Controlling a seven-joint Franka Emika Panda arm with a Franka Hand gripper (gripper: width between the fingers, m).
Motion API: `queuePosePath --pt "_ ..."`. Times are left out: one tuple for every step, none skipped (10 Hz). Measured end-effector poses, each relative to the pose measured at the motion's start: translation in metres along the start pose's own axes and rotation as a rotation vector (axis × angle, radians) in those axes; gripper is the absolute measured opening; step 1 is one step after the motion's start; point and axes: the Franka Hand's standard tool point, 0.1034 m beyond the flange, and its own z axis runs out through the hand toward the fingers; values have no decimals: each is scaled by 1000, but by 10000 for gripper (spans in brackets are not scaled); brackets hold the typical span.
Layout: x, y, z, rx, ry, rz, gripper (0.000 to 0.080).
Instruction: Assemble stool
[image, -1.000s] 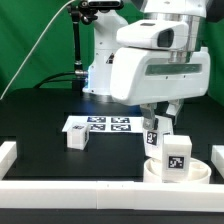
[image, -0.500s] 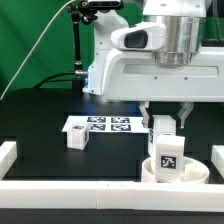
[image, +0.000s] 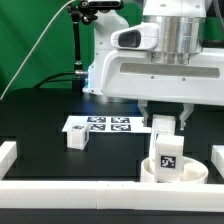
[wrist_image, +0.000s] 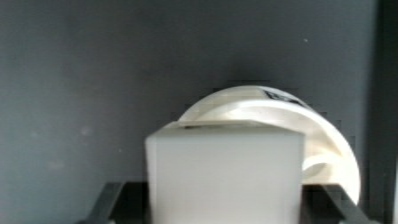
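The round white seat (image: 150, 170) lies at the exterior view's lower right. One white leg (image: 168, 158) with a square tag stands upright in it. My gripper (image: 166, 122) comes straight down over the top of another leg just behind that one, one finger on each side, and is shut on it. In the wrist view the leg (wrist_image: 228, 170) fills the space between the two dark fingers (wrist_image: 125, 205), with the seat's curved rim (wrist_image: 302, 110) beyond it. A third, loose leg (image: 78, 138) lies on the black table to the exterior view's left. No fourth leg shows.
The marker board (image: 100, 125) lies flat behind the loose leg. White border rails run along the front (image: 80, 190), the left (image: 8, 155) and the right (image: 218, 155). The robot's base stands behind the marker board.
My wrist has turned about its vertical axis with the leg in it, so the gripper body now faces the camera squarely. Over the last half second almost nothing moved.
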Motion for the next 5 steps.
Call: queuePosePath --pt "0 0 0 4 0 60 337" --pt "0 1 1 20 6 172 337" --pt "0 1 1 31 5 248 337" --pt "0 1 1 47 3 357 337" --pt "1 1 1 74 -2 486 338"
